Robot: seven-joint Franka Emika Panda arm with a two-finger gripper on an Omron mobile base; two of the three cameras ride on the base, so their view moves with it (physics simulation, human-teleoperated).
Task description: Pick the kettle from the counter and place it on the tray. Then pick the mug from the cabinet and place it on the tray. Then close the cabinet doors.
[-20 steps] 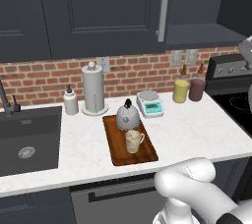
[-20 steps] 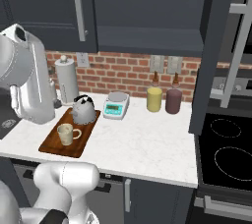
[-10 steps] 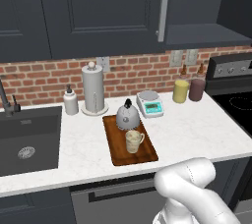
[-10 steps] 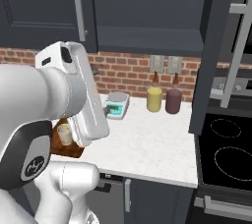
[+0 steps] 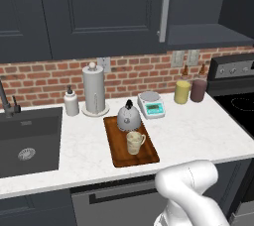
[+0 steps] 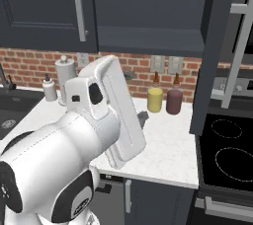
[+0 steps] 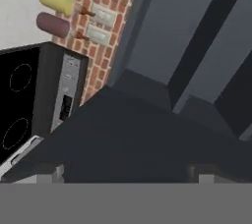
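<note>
- A rectangular dark brown wooden tray (image 5: pixel 117 156) lies on the white marble-look counter (image 5: pixel 198 136).
- A squat silver-grey kettle (image 5: pixel 128 118) stands at the tray's far end.
- A cream-beige ceramic mug (image 5: pixel 134 142) sits just in front of the kettle.
- The dark navy panelled cabinet door (image 5: pixel 106 12) with a silver bar handle is shut.

From the right base view my own arm (image 6: pixel 99 135) hid the tray, kettle and mug. The open cabinet door (image 6: pixel 210 46) was cut off at the top edge.

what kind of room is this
A home kitchen, rendered in simulation. A sink is set into the marble-look counter, a black stove stands beside it, and dark wall cabinets hang above a brick backsplash.
</note>
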